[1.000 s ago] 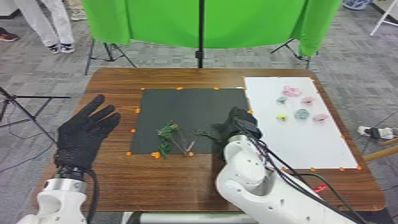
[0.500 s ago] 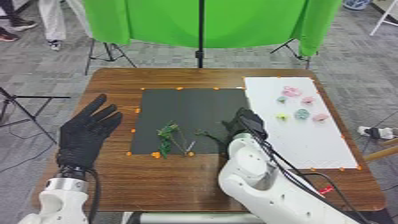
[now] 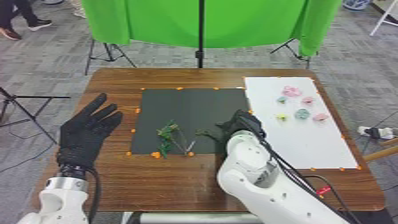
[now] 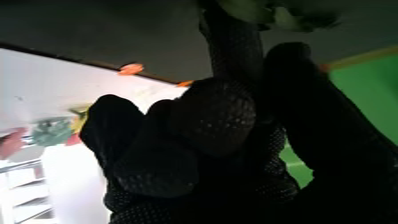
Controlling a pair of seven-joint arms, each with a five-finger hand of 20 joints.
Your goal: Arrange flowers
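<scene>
The left hand in black fabric glove [image 3: 86, 137] was open, beside the black rectangular mat [image 3: 182, 105]. The black-gloved right hand [image 3: 240, 125] was at the mat's right side, near a small green leafy sprig [image 3: 205, 133]; whether it gripped this, I could not tell. Green leafy stems [image 3: 166, 132] lay on the mat; small pink, yellow and blue-green flowers [image 3: 291, 91] lay on the white sheet [image 3: 315, 145].

1. Grey tiled carpet [image 3: 160, 55] around the brown wooden table [image 3: 111, 82].
2. Twelve o'clock: bright green cloth [image 3: 147, 22], a black pole [image 3: 201, 30] upright before it.
3. Nine o'clock: black tripod [image 3: 35, 96].
4. One o'clock: blue-and-white pot [image 3: 357, 4] on the floor.
</scene>
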